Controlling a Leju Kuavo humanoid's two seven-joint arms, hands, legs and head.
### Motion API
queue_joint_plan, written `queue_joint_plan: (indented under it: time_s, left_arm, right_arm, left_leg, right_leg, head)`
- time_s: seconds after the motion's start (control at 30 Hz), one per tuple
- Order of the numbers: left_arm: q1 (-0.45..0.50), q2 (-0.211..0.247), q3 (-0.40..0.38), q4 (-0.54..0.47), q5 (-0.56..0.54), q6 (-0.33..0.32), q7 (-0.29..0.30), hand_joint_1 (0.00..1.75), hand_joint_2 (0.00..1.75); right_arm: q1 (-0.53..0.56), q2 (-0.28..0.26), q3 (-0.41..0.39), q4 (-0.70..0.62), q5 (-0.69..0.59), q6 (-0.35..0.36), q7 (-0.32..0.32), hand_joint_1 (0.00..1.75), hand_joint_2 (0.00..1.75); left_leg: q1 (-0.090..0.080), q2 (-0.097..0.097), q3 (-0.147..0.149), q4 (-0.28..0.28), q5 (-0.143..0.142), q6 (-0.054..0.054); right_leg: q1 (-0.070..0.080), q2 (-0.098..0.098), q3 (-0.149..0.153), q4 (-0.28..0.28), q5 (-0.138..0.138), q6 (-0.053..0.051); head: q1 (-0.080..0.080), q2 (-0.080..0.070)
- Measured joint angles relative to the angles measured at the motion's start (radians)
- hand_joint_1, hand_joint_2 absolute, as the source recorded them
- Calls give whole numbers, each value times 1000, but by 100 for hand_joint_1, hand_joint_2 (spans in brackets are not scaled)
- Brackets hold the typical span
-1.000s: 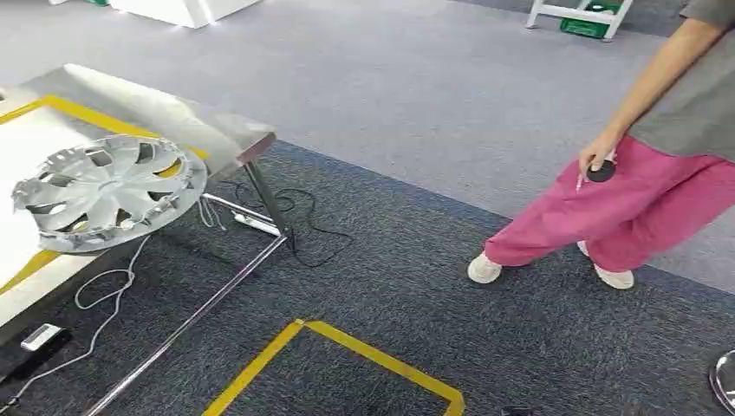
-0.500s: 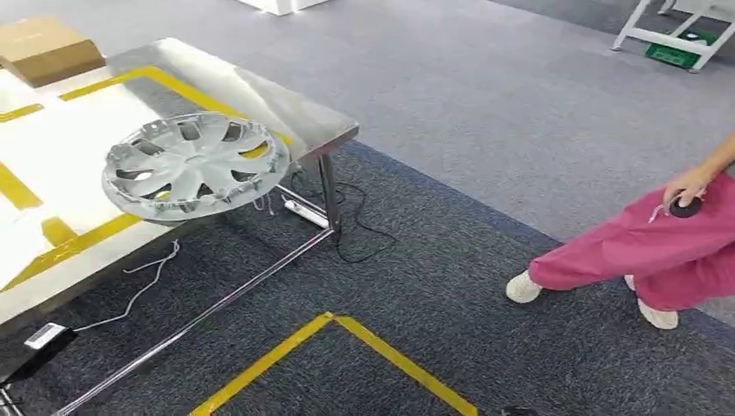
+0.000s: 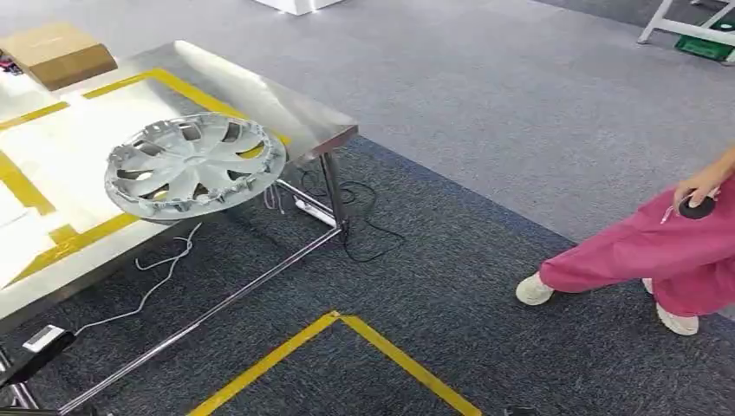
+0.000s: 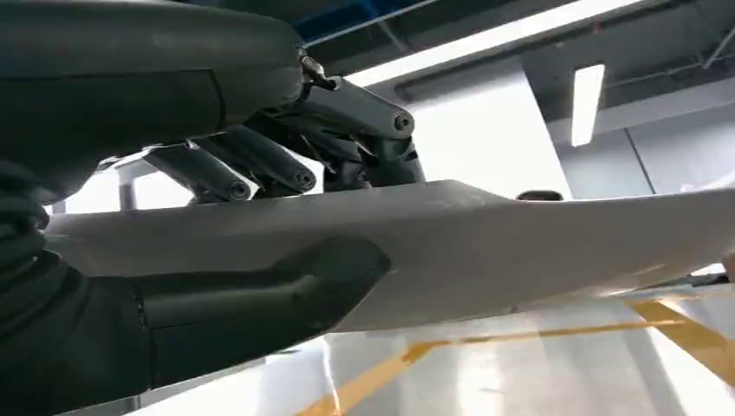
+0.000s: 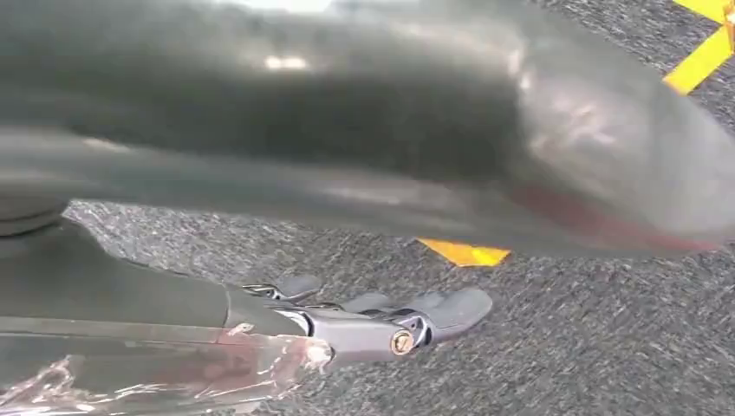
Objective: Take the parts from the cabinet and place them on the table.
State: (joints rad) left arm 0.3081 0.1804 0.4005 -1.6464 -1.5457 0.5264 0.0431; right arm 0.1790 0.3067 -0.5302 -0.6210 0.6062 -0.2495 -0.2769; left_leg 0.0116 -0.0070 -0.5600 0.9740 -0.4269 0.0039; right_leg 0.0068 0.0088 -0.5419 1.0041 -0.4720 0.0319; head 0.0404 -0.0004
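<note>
A silver hubcap (image 3: 192,165) hangs tilted over the near edge of the steel table (image 3: 260,91), which is marked with yellow tape. In the left wrist view my left hand (image 4: 217,303) grips the hubcap's rim (image 4: 537,243), with the thumb on one face and the dark fingers (image 4: 286,165) on the other. The hubcap hides that hand in the head view. My right hand (image 5: 373,325) hangs over the dark carpet with its fingers stretched out and nothing in them.
A cardboard box (image 3: 59,54) sits at the table's far left. Cables and a power strip (image 3: 314,212) lie under the table by its leg. A person in pink trousers (image 3: 659,251) stands at the right, holding a small black object (image 3: 696,206). Yellow tape (image 3: 347,325) marks the carpet.
The camera has turned left: the table and box have come further into the picture, and the person has slid to the right edge. The hubcap stays held over the table's edge.
</note>
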Motion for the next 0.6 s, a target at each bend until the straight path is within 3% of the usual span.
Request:
queue_joint_plan:
  time_s: [0.07, 0.1, 0.43, 0.6]
  left_arm:
    - [1, 0, -7, 0, 5, -6, -4, 175, 175]
    - [1, 0, -10, 0, 3, -6, -7, 175, 175]
    - [2, 23, -55, 3, -21, -25, 10, 175, 175]
    - [-10, 69, -102, 9, -23, -53, 59, 175, 175]
  right_arm:
    - [1, 0, 5, -2, -1, 5, 6, 0, 0]
    - [0, 0, 7, -2, -3, 6, 7, 0, 0]
    - [-1, -1, 14, -2, -12, -4, 2, 0, 0]
    - [-4, -2, 26, 1, -25, -11, -5, 0, 0]
  left_leg:
    - [4, 0, 0, -2, 0, -26]
    - [5, 0, -1, -2, 0, -29]
    - [3, 0, -2, -1, 1, -32]
    - [2, 0, -2, -1, 1, -31]
  right_leg:
    - [2, -1, -2, 2, 0, -6]
    - [3, -1, -2, 2, 0, -6]
    - [1, -1, -3, 1, 3, -6]
    - [0, -1, -5, 0, 5, -5]
  head:
    - [1, 0]
    - [0, 0]
    - [1, 0]
    - [1, 0]
